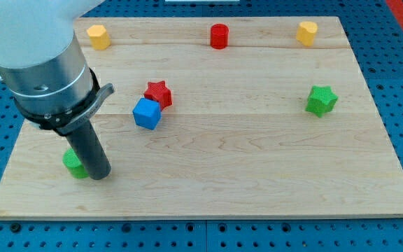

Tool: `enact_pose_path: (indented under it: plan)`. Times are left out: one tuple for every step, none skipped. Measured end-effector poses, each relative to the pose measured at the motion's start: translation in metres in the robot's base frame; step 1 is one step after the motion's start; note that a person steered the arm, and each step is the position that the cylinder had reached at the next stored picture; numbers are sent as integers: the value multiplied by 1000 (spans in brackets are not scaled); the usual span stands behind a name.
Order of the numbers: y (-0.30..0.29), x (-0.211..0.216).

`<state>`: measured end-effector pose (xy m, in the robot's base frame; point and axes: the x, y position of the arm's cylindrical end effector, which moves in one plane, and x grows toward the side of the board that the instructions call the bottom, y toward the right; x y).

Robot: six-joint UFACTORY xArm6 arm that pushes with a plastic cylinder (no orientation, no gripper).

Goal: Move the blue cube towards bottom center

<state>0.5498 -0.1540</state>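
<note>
Resting near the bench's (271,189) left edge, touching a green block (72,162), my tip (100,175) (no gripper) has yet to reach the blue cube (147,113), which sits left of centre against a red star (158,92); next, I judge, comes circling above it, then pushing toward the bottom edge's middle.

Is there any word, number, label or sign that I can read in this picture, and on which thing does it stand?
None: no readable text, number, brand or sign appears anywhere.
The wooden board, the blue cube, the red star block and the other blocks carry no marks.
The arm's grey housing above my tip shows no label either.
</note>
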Motion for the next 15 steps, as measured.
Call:
enact_pose_path:
  plan:
    - [-25,0]
    - [-24,-6]
    - [17,-31]
    - [31,-58]
    - [32,-62]
    - [32,-62]
    - [28,-62]
    - [16,-62]
    - [10,-73]
    - [10,-98]
    - [36,-104]
    - [72,-104]
    - [97,-106]
    - [102,-122]
    - [111,-145]
